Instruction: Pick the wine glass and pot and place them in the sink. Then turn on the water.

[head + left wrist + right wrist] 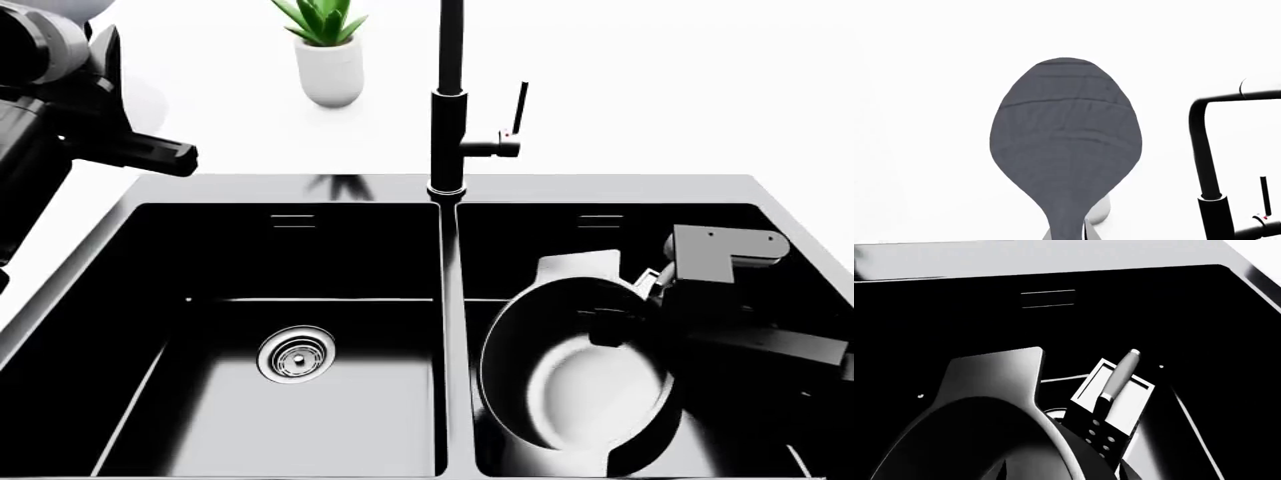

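Note:
The black pot lies tilted in the right basin of the black double sink, its shiny pale inside facing up. My right gripper is open around the pot's right rim. In the right wrist view a perforated black object sits outside the pot's wall, next to a pale tab handle. The wine glass fills the left wrist view as a grey bowl tapering to a stem. My left gripper is shut on that stem. In the head view the left gripper hovers over the counter behind the sink's left corner.
The tall black faucet with its side lever stands behind the divider and also shows as a faucet in the left wrist view. A white plant pot stands on the counter behind. The left basin holds only its steel drain.

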### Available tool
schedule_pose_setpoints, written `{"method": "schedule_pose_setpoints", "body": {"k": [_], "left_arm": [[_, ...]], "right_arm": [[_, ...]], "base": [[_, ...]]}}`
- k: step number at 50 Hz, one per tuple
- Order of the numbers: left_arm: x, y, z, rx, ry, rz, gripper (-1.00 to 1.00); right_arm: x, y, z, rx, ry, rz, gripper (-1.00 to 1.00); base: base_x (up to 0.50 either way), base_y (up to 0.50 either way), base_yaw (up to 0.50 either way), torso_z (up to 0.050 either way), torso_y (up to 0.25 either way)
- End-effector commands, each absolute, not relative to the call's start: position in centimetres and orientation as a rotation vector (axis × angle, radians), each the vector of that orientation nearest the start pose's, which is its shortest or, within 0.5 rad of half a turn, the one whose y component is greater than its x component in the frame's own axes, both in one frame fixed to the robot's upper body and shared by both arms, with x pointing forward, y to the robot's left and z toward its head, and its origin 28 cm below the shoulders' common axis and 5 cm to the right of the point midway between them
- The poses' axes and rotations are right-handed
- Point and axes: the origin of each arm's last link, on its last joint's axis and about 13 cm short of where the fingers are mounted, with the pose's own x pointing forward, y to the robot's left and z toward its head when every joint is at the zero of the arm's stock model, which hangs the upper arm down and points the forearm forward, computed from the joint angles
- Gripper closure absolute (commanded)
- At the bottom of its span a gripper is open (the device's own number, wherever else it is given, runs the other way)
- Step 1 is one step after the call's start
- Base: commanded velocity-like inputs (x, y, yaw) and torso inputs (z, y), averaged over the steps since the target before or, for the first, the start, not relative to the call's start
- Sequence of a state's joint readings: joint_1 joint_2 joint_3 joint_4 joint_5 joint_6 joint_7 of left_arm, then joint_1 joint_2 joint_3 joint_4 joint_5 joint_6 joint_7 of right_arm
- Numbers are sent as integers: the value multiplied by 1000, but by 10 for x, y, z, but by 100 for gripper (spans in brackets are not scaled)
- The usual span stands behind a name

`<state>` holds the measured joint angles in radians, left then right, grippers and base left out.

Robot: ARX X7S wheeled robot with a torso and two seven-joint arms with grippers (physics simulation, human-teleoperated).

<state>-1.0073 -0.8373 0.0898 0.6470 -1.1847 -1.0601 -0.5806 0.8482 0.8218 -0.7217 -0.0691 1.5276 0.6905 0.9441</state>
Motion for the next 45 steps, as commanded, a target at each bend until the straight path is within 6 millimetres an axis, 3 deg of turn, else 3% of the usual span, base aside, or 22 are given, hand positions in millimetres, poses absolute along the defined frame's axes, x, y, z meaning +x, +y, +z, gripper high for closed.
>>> {"method": "schedule_pose_setpoints", "body": {"k": [1, 13, 33, 45], "left_arm": [[219, 280, 315, 243, -322, -23, 100], [219, 280, 312, 240, -317, -24, 100], [224, 276, 299, 263, -252, -57, 100], [235, 267, 291, 308, -153, -130, 100]], "right_arm": [[277, -157, 171, 6, 550, -183, -100], [272, -158, 186, 5, 508, -187, -100], [230, -157, 316, -38, 43, -252, -100], [226, -156, 329, -48, -11, -251, -100]], "base": [[0, 0, 0, 0, 0], [0, 0, 0, 0, 1], [0, 0, 0, 1, 1], [0, 0, 0, 0, 1]]}}
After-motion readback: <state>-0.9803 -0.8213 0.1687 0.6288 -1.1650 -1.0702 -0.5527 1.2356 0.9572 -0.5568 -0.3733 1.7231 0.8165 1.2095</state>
